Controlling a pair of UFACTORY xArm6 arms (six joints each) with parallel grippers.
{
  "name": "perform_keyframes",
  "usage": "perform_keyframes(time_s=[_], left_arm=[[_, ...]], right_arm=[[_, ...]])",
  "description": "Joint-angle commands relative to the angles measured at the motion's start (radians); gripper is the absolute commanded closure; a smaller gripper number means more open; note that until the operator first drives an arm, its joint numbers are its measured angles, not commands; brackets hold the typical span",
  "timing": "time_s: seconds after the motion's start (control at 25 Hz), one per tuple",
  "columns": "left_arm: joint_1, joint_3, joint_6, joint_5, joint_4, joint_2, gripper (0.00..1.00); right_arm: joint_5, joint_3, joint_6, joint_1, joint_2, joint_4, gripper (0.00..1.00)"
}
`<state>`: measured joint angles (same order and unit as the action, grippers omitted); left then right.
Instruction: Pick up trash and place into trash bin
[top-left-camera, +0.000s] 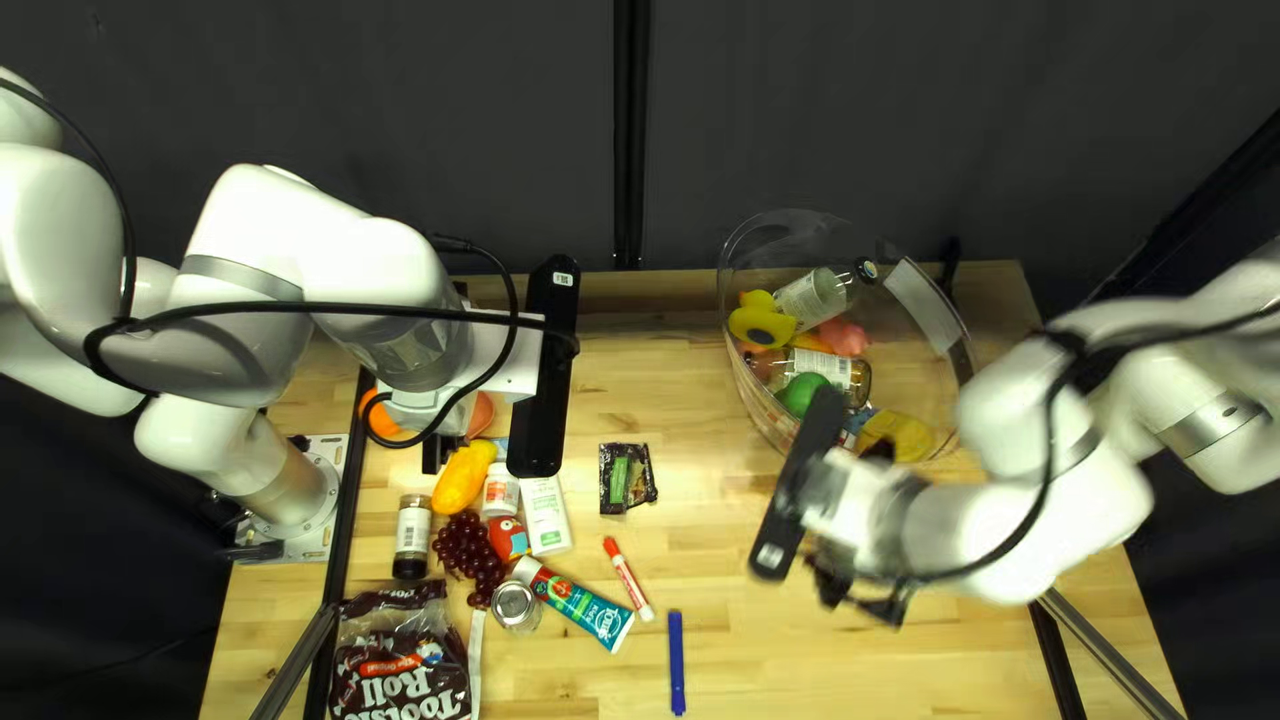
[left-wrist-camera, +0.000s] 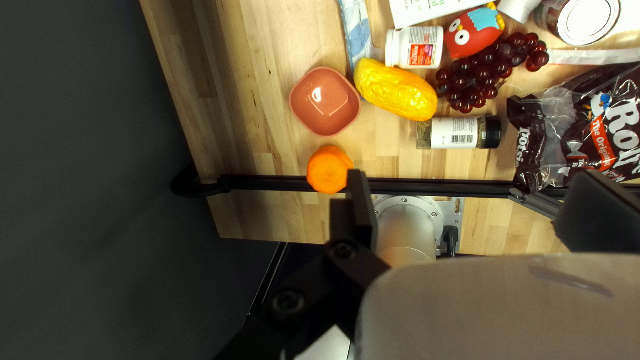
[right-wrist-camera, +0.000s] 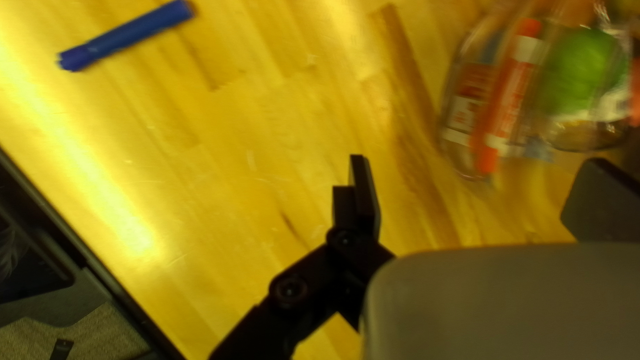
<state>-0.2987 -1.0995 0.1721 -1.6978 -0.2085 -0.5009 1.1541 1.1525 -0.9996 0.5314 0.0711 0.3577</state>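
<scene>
Backdrop: dark curtain point(top-left-camera: 440, 107) beyond the far edge of a wooden table point(top-left-camera: 667, 334).

Top left view, trash bin point(top-left-camera: 790, 223): clear, partly filled, near the table's far right corner.

Top left view, blue marker point(top-left-camera: 676, 663): toward the table's near edge; likely next trash.

Top left view, black packet point(top-left-camera: 624, 478): flat near mid-table; another candidate.

Left wrist view, left gripper point(left-wrist-camera: 473, 177): fingers wide apart, empty.

Left wrist view, spice jar point(left-wrist-camera: 460, 132): lying ahead of the fingers, within a tight cluster; best taken by straight descent, sparing neighbours.

Right wrist view, right gripper point(right-wrist-camera: 476, 163): fingers spread, nothing held; blue marker ahead, apart.

Right wrist view, probable step: next pickup. Centre over the barrel, turn fingers across its narrow width, close low, lift above the bin rim, release well inside. Main risk: rolling when nudged.
</scene>
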Motion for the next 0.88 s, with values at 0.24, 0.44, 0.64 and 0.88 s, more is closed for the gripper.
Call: perform_keyframes(time_s=[0.24, 0.44, 0.64, 0.88], left_arm=[[0.000, 0.000, 0.000, 0.000, 0.000, 0.000, 0.00], [0.000, 0.000, 0.000, 0.000, 0.000, 0.000, 0.00], [0.000, 0.000, 0.000, 0.000, 0.000, 0.000, 0.00], [0.000, 0.000, 0.000, 0.000, 0.000, 0.000, 0.00]], right_arm=[[-0.206, 0.138, 0.054, -0.035, 0.294, -0.007, 0.00], [-0.274, 0.113, -0.095, -0.042, 0.304, 0.016, 0.00], [-0.318, 0.106, -0.082, -0.058, 0.299, -0.037, 0.00], [-0.318, 0.106, -0.082, -0.058, 0.299, -0.037, 0.00]])
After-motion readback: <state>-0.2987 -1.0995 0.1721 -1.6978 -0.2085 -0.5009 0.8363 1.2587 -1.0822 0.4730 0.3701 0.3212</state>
